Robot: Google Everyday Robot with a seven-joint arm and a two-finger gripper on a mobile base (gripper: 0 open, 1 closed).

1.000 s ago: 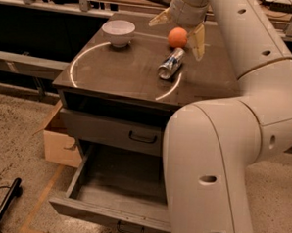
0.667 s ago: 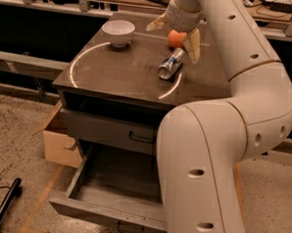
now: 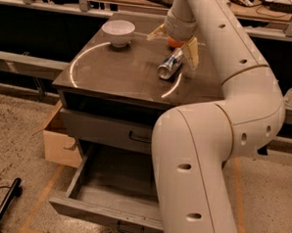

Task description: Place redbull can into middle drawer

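The redbull can [image 3: 169, 65] lies on its side on the cabinet's dark top [image 3: 119, 70], right of centre. My gripper [image 3: 173, 49] hangs just behind and above the can, open, one pale finger [image 3: 156, 33] to the can's left and the other to its right; it holds nothing. The orange ball [image 3: 175, 42] sits just behind the can, mostly hidden by the gripper. The middle drawer [image 3: 82, 206] is pulled out below, with nothing visible inside, its black handle [image 3: 130, 230] at the front. The upper handled drawer [image 3: 101, 131] is shut.
A white bowl [image 3: 118, 32] stands at the back left of the top. A cardboard box [image 3: 61, 146] sits on the floor left of the cabinet. A black object [image 3: 1, 210] lies on the floor at the lower left. My arm [image 3: 197, 165] covers the cabinet's right side.
The gripper has moved left and lower, still by the orange ball just behind the can. The can, ball and bowl have not moved.
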